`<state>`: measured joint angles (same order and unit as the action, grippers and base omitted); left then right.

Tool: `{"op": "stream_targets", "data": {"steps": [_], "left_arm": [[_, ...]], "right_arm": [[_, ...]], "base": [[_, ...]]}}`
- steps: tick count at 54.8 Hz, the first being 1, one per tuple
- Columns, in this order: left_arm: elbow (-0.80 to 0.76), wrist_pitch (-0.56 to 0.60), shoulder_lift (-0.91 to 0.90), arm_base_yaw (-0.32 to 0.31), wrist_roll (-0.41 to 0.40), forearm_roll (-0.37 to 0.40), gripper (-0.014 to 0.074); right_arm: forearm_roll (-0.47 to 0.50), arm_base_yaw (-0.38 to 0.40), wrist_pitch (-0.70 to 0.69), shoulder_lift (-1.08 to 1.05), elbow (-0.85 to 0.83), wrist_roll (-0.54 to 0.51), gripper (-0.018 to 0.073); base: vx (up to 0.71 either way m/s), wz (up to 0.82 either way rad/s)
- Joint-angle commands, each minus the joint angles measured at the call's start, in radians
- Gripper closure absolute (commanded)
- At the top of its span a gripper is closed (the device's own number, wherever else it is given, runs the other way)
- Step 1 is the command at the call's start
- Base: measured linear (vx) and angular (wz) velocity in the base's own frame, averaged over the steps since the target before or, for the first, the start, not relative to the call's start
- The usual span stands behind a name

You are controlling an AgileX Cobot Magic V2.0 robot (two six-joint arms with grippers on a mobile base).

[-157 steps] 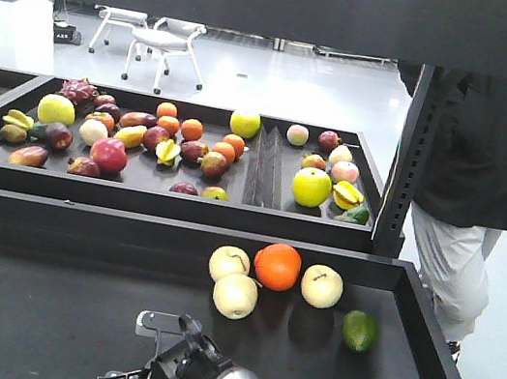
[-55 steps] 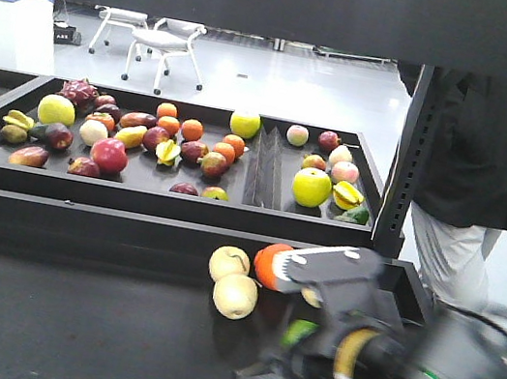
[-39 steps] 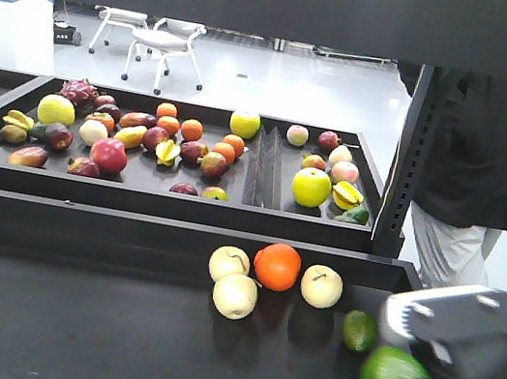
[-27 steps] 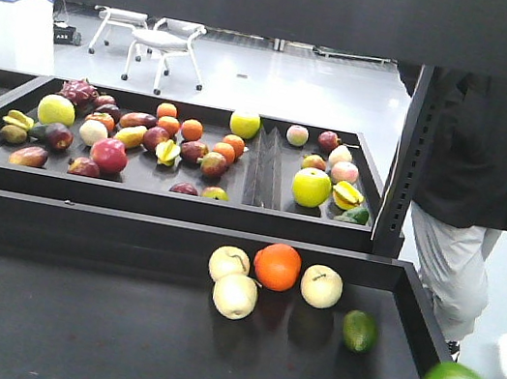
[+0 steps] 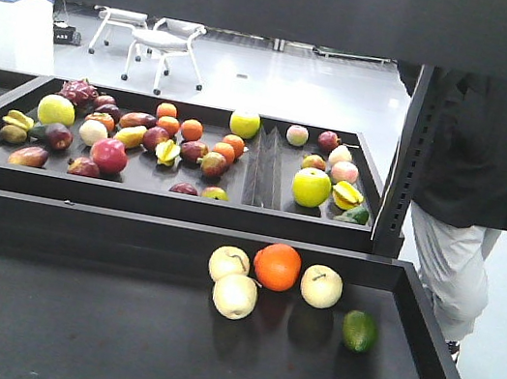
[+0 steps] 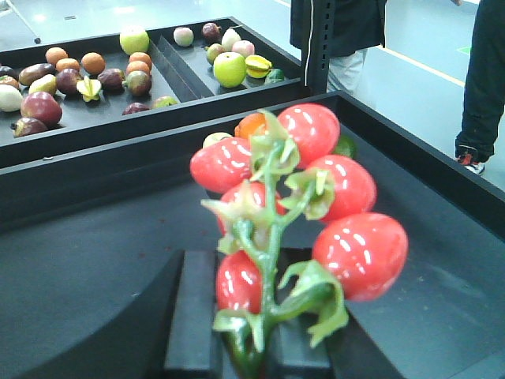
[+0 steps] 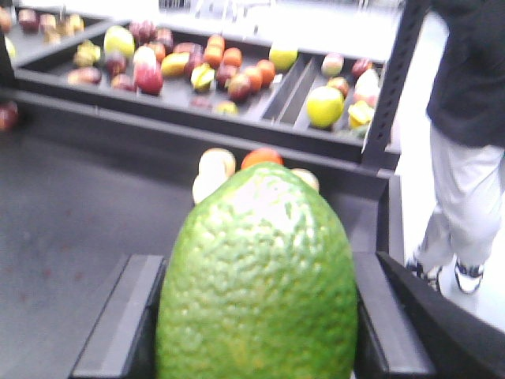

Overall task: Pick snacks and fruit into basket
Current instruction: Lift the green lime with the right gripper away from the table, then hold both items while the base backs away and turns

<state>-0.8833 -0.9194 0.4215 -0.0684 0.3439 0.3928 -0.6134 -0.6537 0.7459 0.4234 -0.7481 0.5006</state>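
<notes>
From the front, neither arm shows. A round orange fruit [image 5: 277,265], pale yellow round fruits [image 5: 235,295] and a small dark green oval fruit [image 5: 359,331] lie on the near black shelf tray [image 5: 61,332]. At the left wrist, the left gripper [image 6: 245,335] pinches the stem of a glossy red tomato cluster [image 6: 300,197], held above the tray. At the right wrist the view is blurred, but the right gripper [image 7: 256,316] seems clamped around a large bumpy green oval fruit [image 7: 256,260]. This looks like the carrying step. Next, each arm needs to reach the light blue basket, which no view shows, and release over it.

Right gripper [image 7: 254,328] with green fruit [image 7: 256,260] pulled back from lower tray [image 5: 63,323] centre, swept right and left the front view; red blob at left edge vanished too.
</notes>
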Motion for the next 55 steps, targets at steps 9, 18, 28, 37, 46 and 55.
{"op": "stream_targets", "data": {"steps": [9, 18, 28, 37, 46, 55], "left_arm": [[-0.024, 0.075, 0.014, 0.0, -0.01, 0.024, 0.0604], [-0.024, 0.074, 0.014, 0.0, -0.01, 0.024, 0.0604], [-0.024, 0.074, 0.014, 0.0, -0.01, 0.024, 0.0604], [-0.024, 0.074, 0.014, 0.0, -0.01, 0.024, 0.0604], [-0.024, 0.074, 0.014, 0.0, -0.01, 0.024, 0.0604], [-0.024, 0.074, 0.014, 0.0, -0.01, 0.024, 0.0604]], "right_arm": [[-0.04, 0.007, -0.054, -0.081, -0.028, -0.016, 0.0565], [-0.042, 0.007, -0.053, -0.089, -0.028, -0.016, 0.0565], [-0.043, 0.007, -0.038, -0.089, -0.028, -0.016, 0.0563], [-0.043, 0.007, -0.042, -0.089, -0.028, -0.016, 0.0564], [-0.043, 0.007, -0.042, -0.089, -0.028, -0.016, 0.0564], [-0.043, 0.007, -0.041, -0.089, -0.028, -0.016, 0.0564]], "base": [[0.0, 0.0], [0.0, 0.0], [0.0, 0.0], [0.0, 0.0], [0.0, 0.0], [0.0, 0.0]]}}
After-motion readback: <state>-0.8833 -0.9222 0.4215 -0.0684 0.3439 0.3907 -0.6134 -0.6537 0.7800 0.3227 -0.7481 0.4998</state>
